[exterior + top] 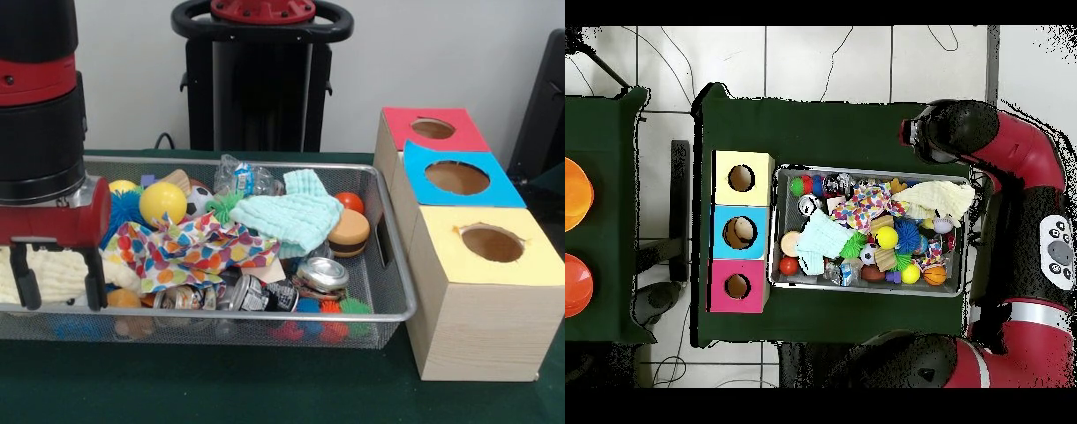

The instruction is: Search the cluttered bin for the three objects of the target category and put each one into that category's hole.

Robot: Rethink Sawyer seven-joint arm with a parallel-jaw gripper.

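I have the gripper point(58, 287) hanging at the left end of the wire bin point(402, 291) in the front view, its two black fingers point(26, 287) spread apart with nothing between them. Directly behind the jaws lies a cream towel point(53, 269), and I cannot tell whether the tips touch it.

Just right of the jaws sits a spotted multicoloured cloth point(190, 252), with a yellow ball point(162, 202) above it. Further right is a mint green washcloth point(291, 216), then a toy hamburger point(349, 232) against the bin's far end. A crushed can point(260, 294) and a silver tin point(323, 273) lie along the front rim, and a crumpled clear bottle point(243, 177) rests at the back.

Well to the right of the jaws, outside the bin, stands the row of three wooden boxes: the yellow-topped box point(485, 291) nearest, the blue-topped box point(459, 181) in the middle, and the red-topped box point(433, 129) behind. Each has a round hole, and I see nothing inside from the front. In the overhead view, something pale shows in the blue box's hole.

Which category is wanted I cannot tell from the frames. Small spiky toys under the front rim are half hidden by mesh. In the overhead view the arm's body covers the gripper.
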